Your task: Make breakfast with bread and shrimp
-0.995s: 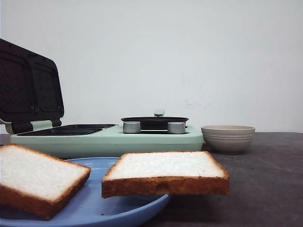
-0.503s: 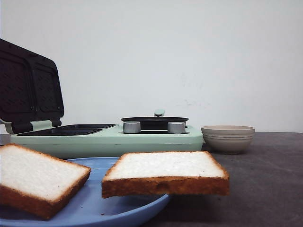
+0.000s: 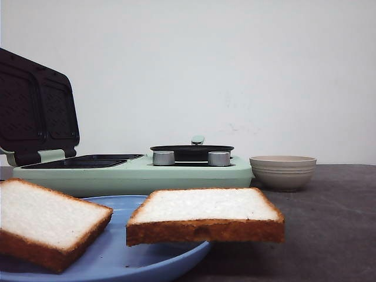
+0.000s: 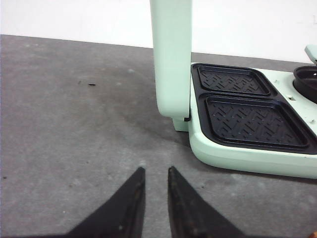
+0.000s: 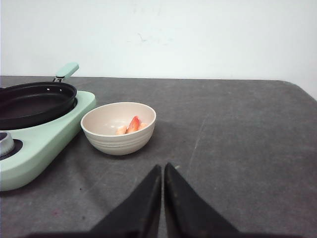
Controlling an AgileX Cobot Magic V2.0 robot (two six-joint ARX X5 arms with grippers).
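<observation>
You've got two thick square bread slices, white crumb with golden-brown crust: one (image 3: pixel 50 226) lying on the blue plate (image 3: pixel 117 258), the other (image 3: pixel 205 214) resting on the plate's rim and overhanging the dark table (image 3: pixel 329 223). Neither pincer shows in the front view, so how far the bread sits from them can't be told. Shrimp (image 5: pixel 132 125): a few small red-orange and pale curved pieces in the cream ribbed bowl (image 5: pixel 119 128), ahead of your right pincer (image 5: pixel 163 171) and slightly to one side, apart from it. Right pincer's black pointed fingers are pressed together, holding nothing, over bare grey table. Left pincer (image 4: pixel 155 173) has a narrow slit between its tips, nearly closed, empty, touching nothing visible. Ahead of it, the mint-green breakfast maker (image 4: pixel 247 148) with lid (image 4: pixel 171 54) raised upright, two black rectangular patterned grill plates (image 4: pixel 252 121) exposed. Beside the bowl, a round black pan (image 5: pixel 34 101) with a mint handle sits on the same appliance, near a metal knob (image 5: pixel 5 143).
</observation>
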